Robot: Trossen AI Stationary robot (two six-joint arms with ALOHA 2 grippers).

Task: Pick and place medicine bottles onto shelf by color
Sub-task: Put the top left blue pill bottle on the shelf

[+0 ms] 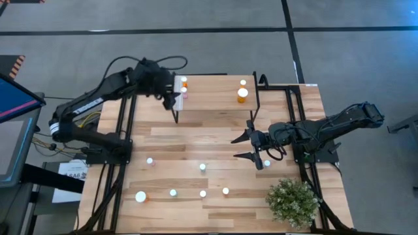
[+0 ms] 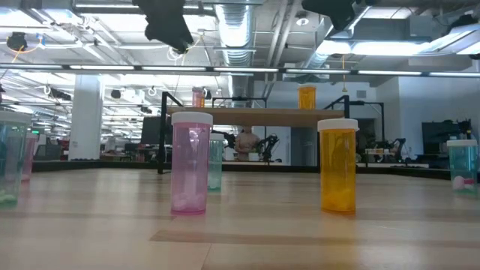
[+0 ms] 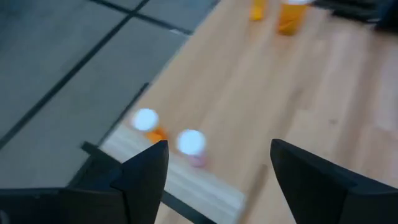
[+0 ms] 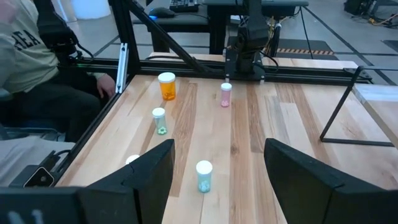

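Pink medicine bottle and orange bottle stand nearest on the tabletop. Left gripper hovers, fingers wide, holding nothing, over the shelf end where two small bottles stand. Right gripper waits mid-table, fingers spread, bare wood around it.

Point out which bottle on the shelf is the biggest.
The orange bottle near the shelf's right end. It is clearly wider than the small orange one behind it and the two small ones at the left end.
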